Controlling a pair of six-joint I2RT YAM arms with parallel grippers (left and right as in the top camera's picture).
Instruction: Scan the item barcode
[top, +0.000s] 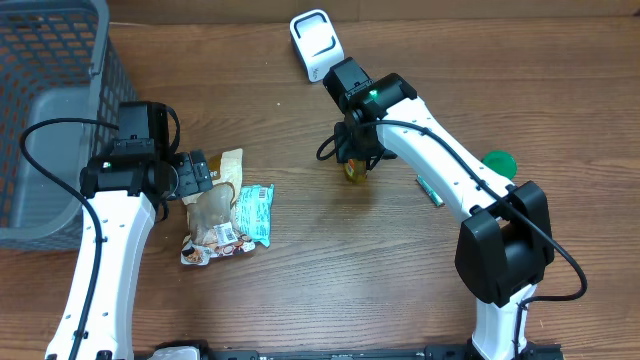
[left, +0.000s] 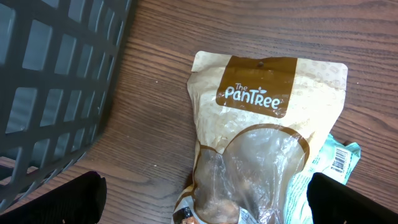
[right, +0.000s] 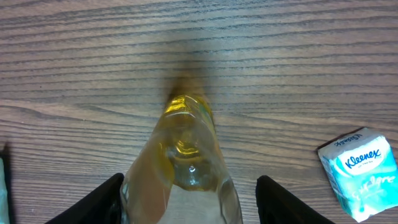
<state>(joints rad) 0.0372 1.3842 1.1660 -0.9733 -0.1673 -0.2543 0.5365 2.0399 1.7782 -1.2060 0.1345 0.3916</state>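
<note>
- The left gripper (left: 206, 200) gaped wide, a PanTree pouch (left: 267, 127) lying directly beneath it.
- The right gripper (right: 189, 200) clasped a yellowish clear bottle (right: 186, 146) between its fingers.

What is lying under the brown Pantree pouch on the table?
A teal packet pokes out from beneath one side of the pouch, with a barcode showing. How far it reaches underneath is covered, and whether anything else lies below cannot be seen.

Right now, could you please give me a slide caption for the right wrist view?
Right gripper holds a clear bottle of yellow liquid over the wooden table, Kleenex pack nearby.
</note>
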